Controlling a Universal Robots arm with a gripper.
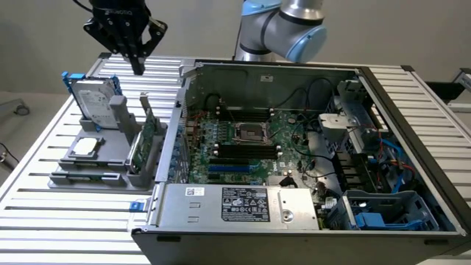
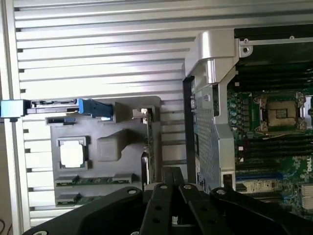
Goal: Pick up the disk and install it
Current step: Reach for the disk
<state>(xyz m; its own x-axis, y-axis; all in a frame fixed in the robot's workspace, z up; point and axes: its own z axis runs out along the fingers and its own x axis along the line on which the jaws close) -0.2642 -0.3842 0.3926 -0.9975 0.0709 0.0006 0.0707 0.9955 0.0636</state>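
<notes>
Here's the black robot gripper [image 1: 138, 66], high above the back left corner of the slatted aluminium table [image 1: 44, 221], fingers pinched together to a single point, nothing between them. Just below it, towards the exterior view's left, stands the silver-grey hard disk in its blue plastic carrier [image 1: 96, 102], upright on edge in the grey plastic parts holder [image 1: 103, 165], untouched. From the wrist view the disk [image 2: 93, 107] reads as a thin strip, blue at both ends, apart from the gripper [image 2: 175, 183]. A small square silver chip [image 1: 85, 146] lies flat in the holder; a thin green circuit card [image 1: 143, 141] stands beside it. The open grey metal computer case [image 1: 180, 110] sits on the exterior view's right.
</notes>
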